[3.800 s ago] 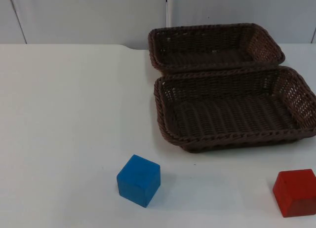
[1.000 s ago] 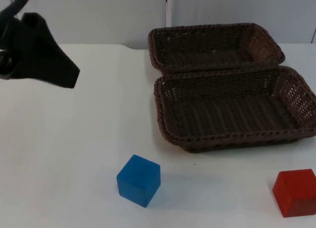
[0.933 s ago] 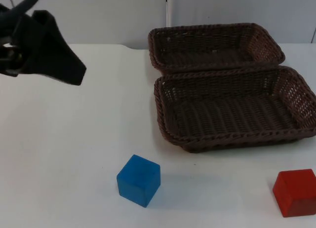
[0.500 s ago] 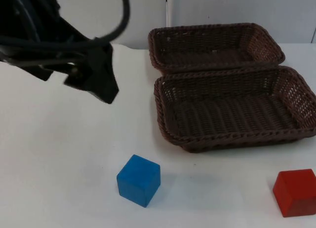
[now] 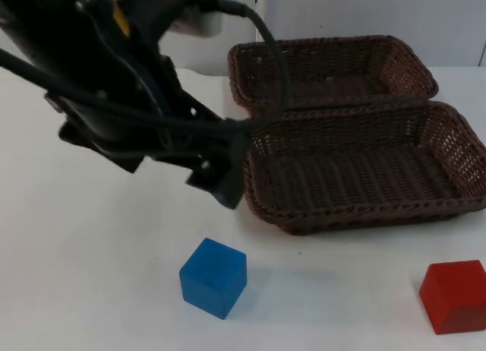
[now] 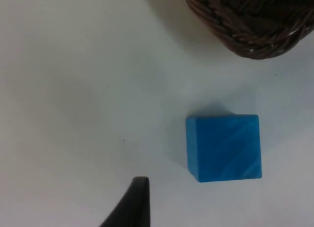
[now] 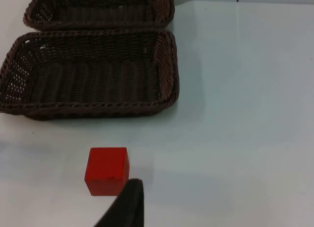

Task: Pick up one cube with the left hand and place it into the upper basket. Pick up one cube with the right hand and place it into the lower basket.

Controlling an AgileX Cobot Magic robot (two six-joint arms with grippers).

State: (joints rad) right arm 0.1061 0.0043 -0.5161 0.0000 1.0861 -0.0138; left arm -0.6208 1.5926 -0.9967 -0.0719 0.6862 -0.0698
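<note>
Left pincer [image 5: 220,188] hangs above the tabletop [image 5: 91,275], just off the near-left corner of the lower basket [image 5: 357,172], with the blue cube [image 5: 213,277] nearer to me and a little left of its tip. Its jaws stand open. Right pincer: one black fingertip [image 7: 128,202] at the edge of its wrist view, just beside the red cube [image 7: 107,170]; I cannot tell whether its jaws stand open or closed; that arm waits.

Blue cube sits alone on the tabletop, turned slightly off square. Upper basket [image 5: 330,70] is beyond the lower one, rims touching.

My judgement for the reach: bring the left pincer over the cube's centre, turn the wrist so the fingers meet two flat faces rather than corners, then descend straight.

No brand, label or writing on cubes or baskets.
</note>
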